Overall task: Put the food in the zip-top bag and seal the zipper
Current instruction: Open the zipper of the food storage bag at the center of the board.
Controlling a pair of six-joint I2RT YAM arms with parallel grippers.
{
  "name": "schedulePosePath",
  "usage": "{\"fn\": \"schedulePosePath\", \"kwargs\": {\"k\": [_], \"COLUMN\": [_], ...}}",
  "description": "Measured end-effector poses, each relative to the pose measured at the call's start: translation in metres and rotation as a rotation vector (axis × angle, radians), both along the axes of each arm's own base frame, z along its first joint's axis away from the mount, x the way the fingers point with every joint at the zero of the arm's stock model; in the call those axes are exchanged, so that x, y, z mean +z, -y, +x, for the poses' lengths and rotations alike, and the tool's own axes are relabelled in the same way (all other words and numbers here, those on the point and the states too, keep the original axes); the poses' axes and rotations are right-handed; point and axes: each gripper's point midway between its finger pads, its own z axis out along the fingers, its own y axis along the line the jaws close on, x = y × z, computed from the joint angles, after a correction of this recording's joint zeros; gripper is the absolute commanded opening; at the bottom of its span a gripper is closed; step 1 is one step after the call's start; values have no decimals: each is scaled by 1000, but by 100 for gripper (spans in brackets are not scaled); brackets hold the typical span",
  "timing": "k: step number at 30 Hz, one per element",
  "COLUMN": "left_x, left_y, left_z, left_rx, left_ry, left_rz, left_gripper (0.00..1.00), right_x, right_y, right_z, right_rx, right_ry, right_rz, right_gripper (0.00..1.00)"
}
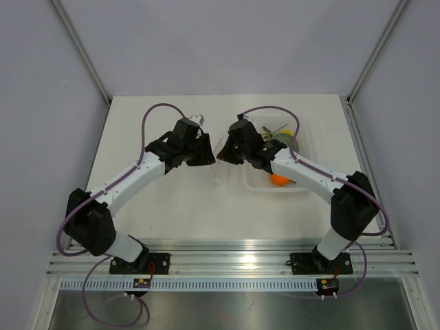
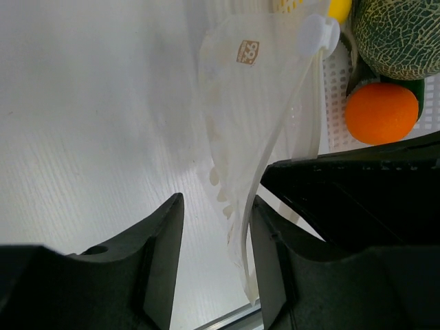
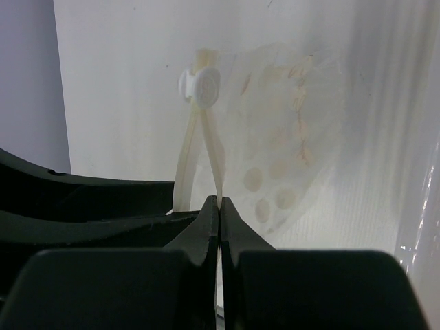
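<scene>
White table [image 1: 172,206], grey walls [image 1: 206,41]; right tool [image 3: 219,201] pinches the zip-top bag [image 3: 275,137], left tool [image 2: 217,201] spread.

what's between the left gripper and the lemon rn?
The zip-top bag. Left wrist view shows it spanning from the open left gripper up toward the lemon, slider end nearest the fruit.

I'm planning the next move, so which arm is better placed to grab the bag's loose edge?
Left. The left gripper stands open with the edge of the zip-top bag between its fingers. The right gripper is shut on the zipper, so it is occupied.
</scene>
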Motion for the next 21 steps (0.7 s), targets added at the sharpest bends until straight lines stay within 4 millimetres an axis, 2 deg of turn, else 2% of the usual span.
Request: {"fn": "schedulePosePath", "kwargs": {"k": [4,5,7,11,14,18,21], "left_x": [-7,-9,-13,-18,-15,3,22], "left_y": [3,4,3,-6,-19,-34,-38], "left_z": [4,5,5,6,8,13,18], "left_rx": [8,10,14,39,70,104,112], "left_ry": [-13,-16,-25,-33,-30,-6,26], "left_rz": [-1,-1,7,54,112,181,202], "left_gripper": [24,12,0,0,0,0,0], "right_x": [0,0,0,-2,-6,-8,-4], "right_y": [-1,-2,-2,0,5,16,15], "right_z": [-1,-2,-2,-3,-4,-3,10], "right_rx": [6,11,14,15,23,32,33], "right_ry": [-3,-6,-8,-13,-14,-22,-1], "right_rz": [4,7,8,-3,-31,-122,-175], "right_gripper": [0,0,0,0,0,0,0]}}
